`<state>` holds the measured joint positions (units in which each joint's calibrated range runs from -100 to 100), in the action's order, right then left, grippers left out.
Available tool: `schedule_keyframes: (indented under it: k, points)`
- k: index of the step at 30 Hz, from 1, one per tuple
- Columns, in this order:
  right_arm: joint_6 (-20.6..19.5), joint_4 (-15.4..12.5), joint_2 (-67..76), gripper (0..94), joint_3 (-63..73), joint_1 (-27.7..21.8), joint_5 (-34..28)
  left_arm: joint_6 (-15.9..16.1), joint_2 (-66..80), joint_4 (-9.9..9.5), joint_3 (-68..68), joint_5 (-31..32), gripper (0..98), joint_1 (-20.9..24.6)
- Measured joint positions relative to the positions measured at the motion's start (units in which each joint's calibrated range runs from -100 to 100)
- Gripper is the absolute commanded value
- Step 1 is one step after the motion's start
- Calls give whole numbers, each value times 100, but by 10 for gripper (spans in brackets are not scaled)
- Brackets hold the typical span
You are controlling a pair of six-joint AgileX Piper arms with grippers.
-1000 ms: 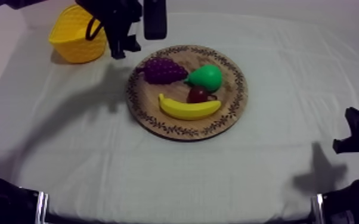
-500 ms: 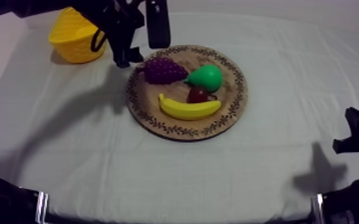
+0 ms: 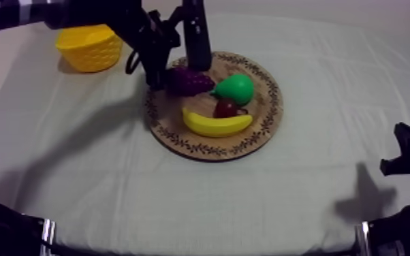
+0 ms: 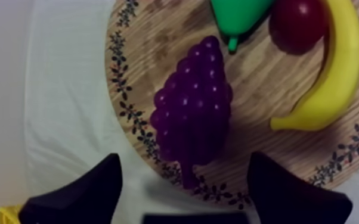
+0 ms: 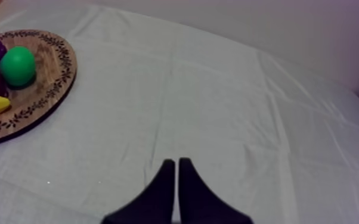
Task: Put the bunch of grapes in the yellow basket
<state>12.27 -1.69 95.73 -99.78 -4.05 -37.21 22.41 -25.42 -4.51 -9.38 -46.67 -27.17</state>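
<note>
Two arms, one in play: left gripper [image 4: 183, 176] hangs over the bunch of grapes [image 4: 194, 116]. Right gripper [image 5: 176, 173] sits low at its own side, well apart from the wooden board [image 3: 269, 102], fingers together on nothing

Left jaws are wide apart and empty. Grapes lie on the board at its basket-side edge, stem end at the patterned rim and pointing at the gripper, narrow tip toward the pear [image 4: 235, 15]. Long axis runs straight out from the gripper, so the closing line cuts across the narrow width. Alignment looks good to me

Fingertips flank the stem end only; the bulk of the bunch is just ahead of them, not yet between the pads. Next move as I read it: go further in and down until the fingers bracket the widest part, then close

Pear is just beside the far tip of the bunch, so watch that. Small red fruit [image 4: 295, 24] and banana [image 4: 331, 71] are clear of both fingers

Yellow basket [image 3: 88, 48] is beyond the board on the left arm's side, so left is nearer for both pick and drop
</note>
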Motion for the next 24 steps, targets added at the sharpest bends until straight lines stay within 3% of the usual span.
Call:
schedule_keyframes:
  k: [24]
  points:
    - [0,0,0,5,0,0,0,-43,-1590,75,1333,-575,755,-61]
